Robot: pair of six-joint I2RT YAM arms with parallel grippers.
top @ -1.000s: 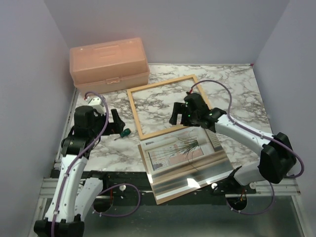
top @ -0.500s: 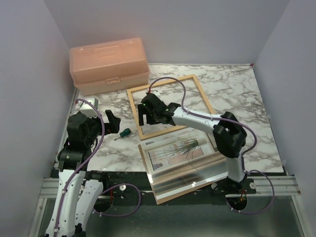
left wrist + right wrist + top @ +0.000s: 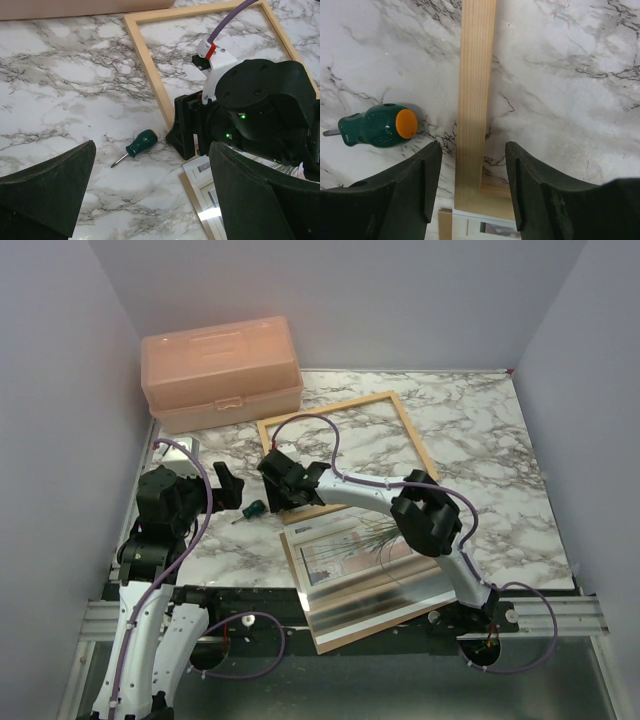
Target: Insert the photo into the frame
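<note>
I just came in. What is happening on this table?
The right pincer is open astride the left bar of the frame, near its front corner, and is not gripping it. The left pincer is open, holding nothing, beside a screwdriver. The photo lies just in front of the frame, not yet in it.

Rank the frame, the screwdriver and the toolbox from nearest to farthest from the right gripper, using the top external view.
1. Frame: its left bar runs between the open fingers of the right gripper, close to the near-left corner.
2. Green screwdriver: just to the gripper's left, apart from it.
3. Peach toolbox: far back on the left.
</note>
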